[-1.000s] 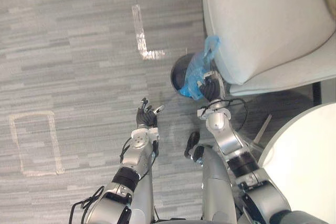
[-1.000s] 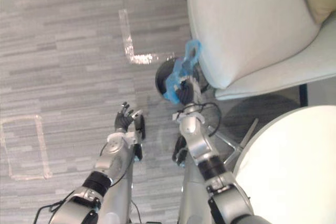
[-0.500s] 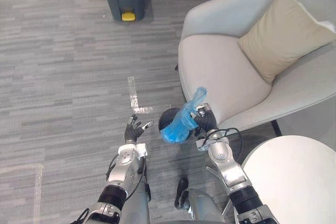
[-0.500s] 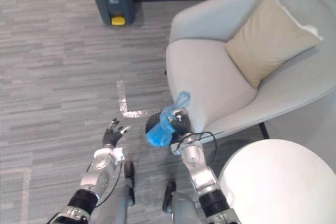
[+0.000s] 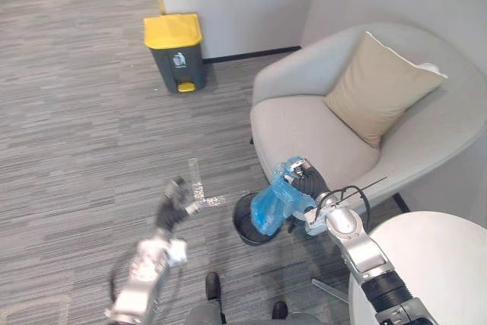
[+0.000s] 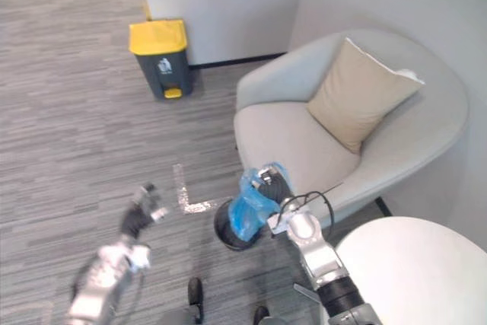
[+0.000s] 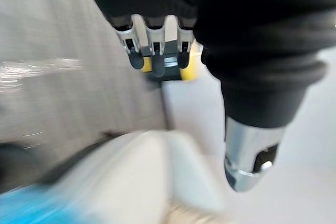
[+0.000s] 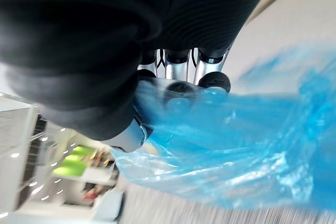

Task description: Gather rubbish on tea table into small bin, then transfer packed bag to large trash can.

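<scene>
On the grey floor (image 5: 76,135), an armchair (image 5: 319,123) takes up the right side, its back toward the far right wall. At the near right corner stands a white round counter (image 5: 445,264) with a bare top. A dark trash can (image 5: 176,51) with a yellow lid stands at the floor's far edge, against the wall and well apart from the armchair. A beige cushion (image 5: 377,85) leans upright against the armchair's back. A small black bin (image 5: 245,227) sits on the floor just beside the armchair's front edge.

A blue bag (image 5: 272,203) hangs from the right hand (image 5: 308,182), its lower end over the bin's mouth. Whether it touches the rim cannot be told. The right wrist view shows that hand's fingers (image 8: 178,77) curled tight round the bag's gathered top, with the thumb closing on the plastic.

The left hand (image 5: 173,207) hovers over the floor to the left of the bin, with its fingers (image 7: 152,51) straight and nothing in it. An L-shaped tape mark (image 5: 199,188) lies on the floor between that hand and the bin.
</scene>
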Available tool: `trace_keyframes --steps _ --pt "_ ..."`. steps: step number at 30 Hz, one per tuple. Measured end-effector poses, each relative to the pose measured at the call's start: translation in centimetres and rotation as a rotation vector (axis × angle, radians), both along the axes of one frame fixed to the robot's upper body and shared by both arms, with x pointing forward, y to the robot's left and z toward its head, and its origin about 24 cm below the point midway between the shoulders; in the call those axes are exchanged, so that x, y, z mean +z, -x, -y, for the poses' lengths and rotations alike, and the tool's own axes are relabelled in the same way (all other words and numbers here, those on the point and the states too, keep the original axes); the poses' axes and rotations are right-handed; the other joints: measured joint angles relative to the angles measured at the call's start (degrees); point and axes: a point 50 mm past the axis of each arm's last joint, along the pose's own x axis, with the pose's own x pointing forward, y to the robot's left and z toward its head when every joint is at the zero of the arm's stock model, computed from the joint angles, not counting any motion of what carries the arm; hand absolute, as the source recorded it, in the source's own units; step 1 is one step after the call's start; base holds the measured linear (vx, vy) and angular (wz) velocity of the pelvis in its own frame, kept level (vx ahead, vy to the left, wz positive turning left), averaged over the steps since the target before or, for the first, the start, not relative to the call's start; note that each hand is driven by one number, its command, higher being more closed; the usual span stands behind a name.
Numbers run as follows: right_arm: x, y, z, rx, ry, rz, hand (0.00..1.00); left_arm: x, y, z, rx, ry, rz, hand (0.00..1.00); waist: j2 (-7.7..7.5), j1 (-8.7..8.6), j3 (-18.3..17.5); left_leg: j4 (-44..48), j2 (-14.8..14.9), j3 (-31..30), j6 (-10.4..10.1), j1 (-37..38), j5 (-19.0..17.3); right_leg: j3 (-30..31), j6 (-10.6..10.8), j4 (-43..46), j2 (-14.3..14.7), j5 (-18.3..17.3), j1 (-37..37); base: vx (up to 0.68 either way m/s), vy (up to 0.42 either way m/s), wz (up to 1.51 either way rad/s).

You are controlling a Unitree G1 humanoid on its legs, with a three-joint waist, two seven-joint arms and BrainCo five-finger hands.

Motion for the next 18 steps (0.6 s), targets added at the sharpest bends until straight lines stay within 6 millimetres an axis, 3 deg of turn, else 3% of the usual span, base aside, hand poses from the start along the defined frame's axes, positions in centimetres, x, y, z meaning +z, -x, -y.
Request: trace_keyframes --steps 3,8,13,18 --pt "1.4 0.3 -0.9 0.062 -0.110 0.035 1.00 1.3 -1.0 3.1 -0.123 0.016 0.077 0.00 0.04 -0.52 -0.08 -0.03 0.29 0.03 -0.19 0.91 0.13 0.90 -0.06 0.43 0.29 0.02 0.28 -0.06 0.001 -0.13" --pt "1.9 0.2 -1.9 0.113 -0.203 0.021 1.00 3.1 -3.0 3.5 -0.171 -0.026 0.182 0.00 0.24 -1.32 -0.36 -0.08 0.91 0.97 -0.37 2.15 0.23 2.21 -0.37 0.30 0.77 0.44 0.92 -0.03 0.001 -0.15" --pt "2.6 0.2 -4.6 0.212 -0.267 0.017 1.00 3.6 -3.3 5.0 -0.228 -0.100 0.236 0.00 0.47 -1.37 -0.77 -0.07 1.37 1.45 -0.46 2.59 0.28 2.92 -0.48 -1.23 1.21 1.63 1.70 0.00 0.007 -0.07" --pt "3.1 0.2 -6.1 0.278 -0.268 0.021 1.00 3.8 -4.2 5.2 -0.222 -0.227 0.292 0.00 0.59 -1.31 -1.07 -0.07 1.58 1.48 -0.67 2.70 0.44 3.04 -0.61 -1.73 1.52 2.12 1.95 0.00 0.001 -0.01"
